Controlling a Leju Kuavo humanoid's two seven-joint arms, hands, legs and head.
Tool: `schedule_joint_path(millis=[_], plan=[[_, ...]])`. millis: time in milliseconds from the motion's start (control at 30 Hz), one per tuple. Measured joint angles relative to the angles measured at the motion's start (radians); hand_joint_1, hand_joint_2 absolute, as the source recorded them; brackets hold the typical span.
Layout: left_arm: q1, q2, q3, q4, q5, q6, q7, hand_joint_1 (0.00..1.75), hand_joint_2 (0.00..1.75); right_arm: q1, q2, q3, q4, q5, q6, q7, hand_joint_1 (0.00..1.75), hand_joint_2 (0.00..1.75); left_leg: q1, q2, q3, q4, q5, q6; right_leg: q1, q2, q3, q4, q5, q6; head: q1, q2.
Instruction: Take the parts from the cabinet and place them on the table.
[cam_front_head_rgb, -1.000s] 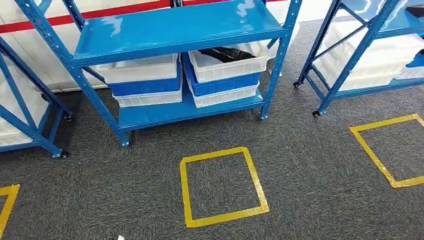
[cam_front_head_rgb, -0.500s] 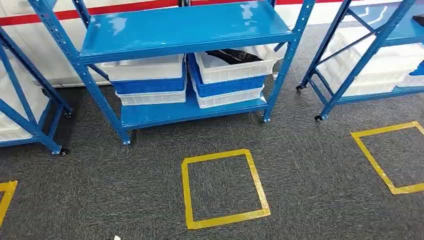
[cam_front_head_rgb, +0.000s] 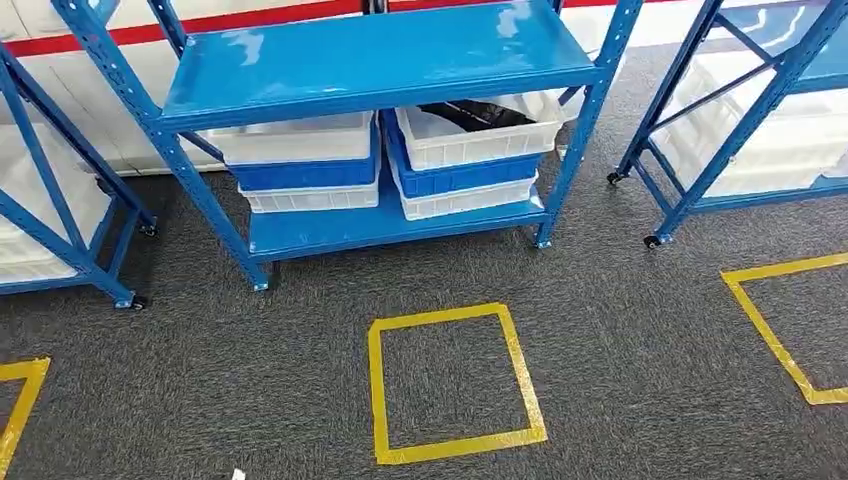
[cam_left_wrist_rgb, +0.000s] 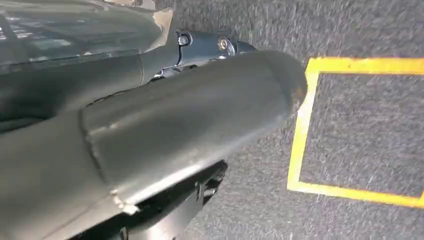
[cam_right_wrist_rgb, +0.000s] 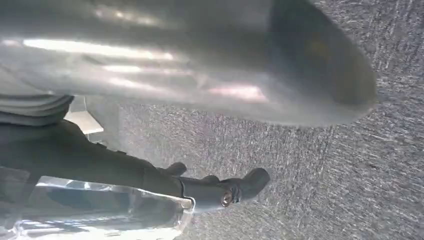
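Head view: blue steel shelving cabinet (cam_front_head_rgb: 380, 60) on grey carpet; stacked white and blue plastic bins (cam_front_head_rgb: 465, 150) sit on its lower shelf, the top right bin holding dark parts (cam_front_head_rgb: 470, 112). A yellow tape square (cam_front_head_rgb: 455, 380) lies before the cabinet. Left wrist view: left robot hand (cam_left_wrist_rgb: 190, 115) over carpet, grasp indeterminate. Right wrist view: right robot hand (cam_right_wrist_rgb: 200, 60), grasp likewise indeterminate.

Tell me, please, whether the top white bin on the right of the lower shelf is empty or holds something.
It holds something: the top white bin has a dark object lying inside, partly hidden under the upper shelf. What it is cannot be told.
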Motion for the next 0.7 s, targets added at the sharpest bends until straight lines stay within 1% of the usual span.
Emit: schedule_joint_path(millis=[33, 67, 100, 133, 167, 200, 233, 267, 300, 333, 367, 400, 433, 467, 500, 533, 567, 600, 633, 667, 700], plan=[[0.0, 0.0, 0.0, 0.0, 0.0, 0.0, 0.0, 0.0, 0.0, 0.0, 0.001, 0.0, 0.0, 0.0, 0.0, 0.0, 0.0, 0.0, 0.0, 0.002, -0.047, 0.092, -0.043, -0.006, 0.001, -0.001, 0.005, 0.0, -0.004, -0.005, 0.001, 0.0], [0.0, 0.0, 0.0, 0.0, 0.002, 0.0, 0.0, 0.0, 0.0, 0.0, 0.001, 0.0, 0.0, 0.0, 0.0, 0.0, 0.0, 0.0, 0.0, 0.002, -0.093, 0.173, -0.072, -0.01, 0.002, -0.002, 0.008, 0.0, -0.007, -0.009, 0.001, 0.0], [0.0, 0.0, 0.0, 0.001, 0.003, 0.0, 0.0, 0.0, 0.0, 0.0, 0.0, 0.0, 0.0, 0.0, 0.0, 0.0, 0.0, 0.0, 0.001, 0.002, -0.134, 0.236, -0.084, -0.011, 0.003, -0.002, 0.012, 0.0, -0.011, -0.014, 0.0, 0.0], [0.0, 0.0, 0.0, 0.001, 0.005, 0.0, 0.0, 0.0, 0.0, 0.0, 0.0, 0.0, 0.0, 0.0, 0.0, 0.0, 0.0, 0.0, 0.002, 0.003, -0.152, 0.248, -0.071, -0.011, 0.003, -0.001, 0.018, 0.0, -0.016, -0.014, 0.002, 0.0], [0.0, 0.0, -0.001, 0.001, 0.005, -0.001, 0.0, 0.0, 0.0, 0.0, 0.0, 0.0, 0.0, 0.0, 0.0, 0.0, 0.0, 0.0, 0.002, 0.004, -0.142, 0.201, -0.023, -0.008, 0.003, 0.0, 0.027, 0.0, -0.023, -0.012, 0.0, 0.0], [0.0, 0.0, -0.002, 0.001, 0.005, -0.001, 0.0, 0.0, 0.0, 0.001, 0.0, 0.0, 0.0, 0.0, 0.0, 0.0, 0.0, 0.0, 0.002, 0.006, -0.11, 0.124, 0.03, -0.005, 0.003, 0.001, 0.037, 0.0, -0.029, -0.011, 0.001, 0.0], [-0.001, 0.0, -0.002, 0.001, 0.005, -0.001, 0.0, 0.0, 0.0, 0.001, 0.001, 0.0, 0.0, 0.0, 0.0, 0.0, 0.0, 0.0, 0.001, 0.008, -0.066, 0.022, 0.087, 0.001, 0.003, 0.001, 0.049, 0.0, -0.038, -0.007, 0.0, 0.0], [-0.001, 0.0, -0.002, 0.001, 0.005, -0.001, 0.0, 0.0, 0.0, 0.001, 0.002, 0.0, 0.0, 0.0, 0.0, 0.0, 0.0, 0.0, 0.0, 0.014, -0.04, -0.038, 0.112, 0.009, 0.003, 0.001, 0.045, -0.002, -0.044, -0.004, 0.0, 0.0], [-0.005, 0.0, -0.002, 0.001, 0.006, -0.002, 0.0, 0.0, 0.0, 0.0, 0.003, 0.0, 0.0, 0.001, 0.0, 0.0, 0.0, 0.0, -0.009, 0.019, -0.029, -0.055, 0.084, 0.013, 0.014, 0.0, 0.05, 0.0, -0.055, 0.004, 0.002, 0.0], [-0.005, 0.0, -0.002, 0.001, 0.008, -0.003, 0.0, 0.0, 0.0, -0.002, 0.003, 0.0, 0.0, 0.001, 0.0, -0.001, 0.0, 0.0, -0.01, 0.015, -0.03, -0.055, 0.081, 0.019, 0.015, 0.0, 0.051, -0.005, -0.058, 0.009, 0.002, 0.0], [-0.005, 0.0, -0.002, 0.001, 0.008, -0.005, -0.001, 0.0, 0.0, -0.005, 0.003, 0.0, 0.0, 0.002, 0.0, -0.002, 0.0, 0.0, -0.014, 0.013, -0.03, -0.06, 0.075, 0.028, 0.014, -0.001, 0.066, -0.007, -0.055, 0.018, 0.001, 0.0], [-0.006, 0.0, -0.002, 0.002, 0.01, -0.005, -0.001, 0.0, 0.0, -0.002, 0.003, 0.0, 0.0, 0.003, 0.0, -0.002, 0.0, 0.0, -0.015, 0.008, -0.033, -0.067, 0.075, 0.038, 0.015, -0.001, 0.072, 0.013, -0.043, 0.032, 0.0, 0.0], [-0.004, 0.0, -0.003, 0.002, 0.011, -0.005, -0.001, 0.0, 0.0, -0.003, 0.003, 0.0, 0.0, 0.004, 0.0, -0.002, 0.0, 0.0, -0.013, 0.003, -0.005, -0.071, 0.075, 0.049, 0.017, -0.002, 0.081, 0.014, -0.046, 0.038, 0.001, 0.0], [-0.003, 0.0, -0.003, 0.002, 0.011, -0.005, -0.002, 0.0, 0.0, -0.002, 0.003, 0.0, 0.0, 0.005, 0.0, -0.002, 0.0, 0.0, -0.009, 0.004, 0.014, -0.082, 0.076, 0.052, 0.011, 0.0, 0.068, 0.039, -0.063, 0.034, 0.003, 0.0], [-0.003, 0.0, -0.003, 0.002, 0.011, -0.005, -0.002, 0.0, 0.0, -0.005, 0.002, 0.0, 0.0, 0.006, 0.0, -0.002, 0.0, 0.0, -0.008, 0.004, 0.021, -0.084, 0.075, 0.056, 0.012, 0.001, 0.051, 0.075, -0.079, 0.03, 0.004, -0.001], [-0.006, 0.0, -0.002, 0.002, 0.011, -0.006, -0.002, 0.0, 0.0, -0.005, 0.003, 0.0, 0.0, 0.006, 0.0, -0.002, 0.0, 0.0, -0.007, 0.003, 0.023, -0.084, 0.072, 0.061, 0.011, 0.003, 0.01, 0.14, -0.1, 0.031, 0.005, 0.0], [-0.008, 0.0, -0.002, 0.002, 0.011, -0.006, -0.002, 0.0, 0.0, -0.006, 0.003, -0.001, 0.0, 0.007, 0.0, -0.002, 0.0, 0.0, -0.007, 0.002, 0.026, -0.084, 0.067, 0.063, 0.008, 0.003, -0.059, 0.237, -0.129, 0.033, 0.011, 0.0], [-0.008, 0.0, -0.003, 0.002, 0.011, -0.007, -0.002, 0.0, 0.0, -0.006, 0.002, -0.001, 0.0, 0.009, 0.0, -0.003, 0.0, 0.0, -0.007, 0.0, 0.029, -0.084, 0.062, 0.063, 0.008, 0.004, -0.104, 0.294, -0.151, 0.038, 0.011, 0.0], [-0.007, 0.0, -0.003, 0.003, 0.012, -0.008, -0.002, 0.0, 0.0, -0.004, 0.001, -0.001, 0.0, 0.009, 0.0, -0.003, 0.0, 0.0, -0.007, -0.003, 0.037, -0.084, 0.054, 0.062, 0.007, 0.003, -0.146, 0.333, -0.171, 0.045, 0.011, 0.0], [-0.007, 0.0, -0.003, 0.003, 0.012, -0.008, -0.002, 0.0, 0.0, -0.002, 0.0, -0.002, 0.0, 0.009, 0.0, -0.003, 0.0, 0.0, -0.005, -0.007, 0.045, -0.084, 0.047, 0.06, 0.006, 0.003, -0.16, 0.327, -0.173, 0.05, 0.012, 0.0], [-0.006, 0.0, -0.003, 0.003, 0.012, -0.008, -0.002, 0.0, 0.0, 0.003, -0.001, -0.003, 0.0, 0.008, 0.0, -0.003, 0.0, 0.0, -0.002, -0.011, 0.058, -0.084, 0.036, 0.055, 0.002, 0.003, -0.16, 0.286, -0.154, 0.059, 0.012, 0.0]])
